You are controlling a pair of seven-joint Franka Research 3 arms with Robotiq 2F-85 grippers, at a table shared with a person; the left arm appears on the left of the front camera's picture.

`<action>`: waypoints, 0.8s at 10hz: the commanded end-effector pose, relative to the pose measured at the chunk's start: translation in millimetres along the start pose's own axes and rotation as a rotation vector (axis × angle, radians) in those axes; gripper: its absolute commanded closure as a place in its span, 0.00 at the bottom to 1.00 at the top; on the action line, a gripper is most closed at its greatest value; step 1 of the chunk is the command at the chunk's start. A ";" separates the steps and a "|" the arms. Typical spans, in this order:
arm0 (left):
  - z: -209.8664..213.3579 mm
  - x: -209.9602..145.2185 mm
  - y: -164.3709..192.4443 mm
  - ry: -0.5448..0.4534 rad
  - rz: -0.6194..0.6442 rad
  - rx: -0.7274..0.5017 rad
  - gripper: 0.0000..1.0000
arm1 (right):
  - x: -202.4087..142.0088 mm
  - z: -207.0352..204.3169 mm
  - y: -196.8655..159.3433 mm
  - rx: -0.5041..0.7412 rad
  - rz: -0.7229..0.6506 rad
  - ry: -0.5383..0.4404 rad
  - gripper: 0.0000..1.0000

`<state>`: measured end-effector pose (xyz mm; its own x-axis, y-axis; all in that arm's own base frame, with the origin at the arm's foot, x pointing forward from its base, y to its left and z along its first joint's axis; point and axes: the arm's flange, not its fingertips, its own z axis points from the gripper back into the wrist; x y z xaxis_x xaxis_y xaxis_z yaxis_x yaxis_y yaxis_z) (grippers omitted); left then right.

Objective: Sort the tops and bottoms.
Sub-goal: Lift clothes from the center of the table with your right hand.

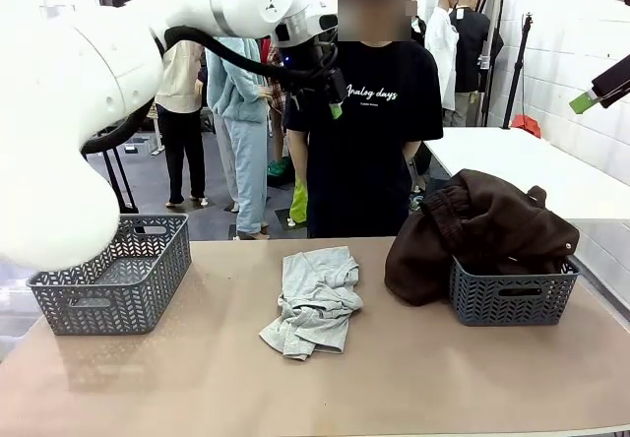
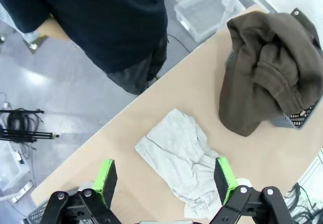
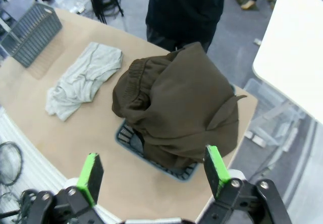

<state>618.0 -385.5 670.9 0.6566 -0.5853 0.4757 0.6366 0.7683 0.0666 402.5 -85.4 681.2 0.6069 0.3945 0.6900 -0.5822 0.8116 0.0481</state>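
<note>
The light grey T-shirt (image 1: pixel 313 299), a top, lies crumpled in the middle of the tan table (image 1: pixel 413 378). A dark brown bottom with a gathered waistband (image 1: pixel 482 228) is heaped over the right grey basket (image 1: pixel 512 297) and spills over its left side. My left gripper (image 1: pixel 331 100) hangs high above the table's far edge, in front of the person, and it is open and holds nothing. In its wrist view the left gripper (image 2: pixel 165 179) looks down on the T-shirt (image 2: pixel 176 158). My right gripper (image 3: pixel 153 171) stands open, high over the brown garment (image 3: pixel 176 108), and holds nothing.
An empty grey mesh basket (image 1: pixel 118 275) stands at the table's left end. A person in a black T-shirt (image 1: pixel 369 132) stands at the far edge. A white table (image 3: pixel 298 47) lies beyond the right basket (image 3: pixel 151 159). Bare tabletop surrounds the grey T-shirt (image 3: pixel 83 80).
</note>
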 end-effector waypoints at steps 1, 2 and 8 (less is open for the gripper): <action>9.9 -282.8 -24.4 -0.002 0.006 -0.073 0.00 | -0.3 -1.6 1.0 0.001 0.000 -0.001 0.00; 36.6 -309.4 -28.0 -0.005 0.040 -0.076 0.00 | -0.3 -1.6 1.0 0.001 0.000 -0.001 0.00; 66.8 -113.4 2.8 0.072 0.069 -0.011 0.00 | -0.3 -1.6 1.0 0.001 0.000 -0.001 0.00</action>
<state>476.1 -276.3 672.8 0.7331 -0.5422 0.4107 0.5738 0.8171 0.0546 402.4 -85.2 681.3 0.6066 0.3948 0.6901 -0.5825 0.8114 0.0478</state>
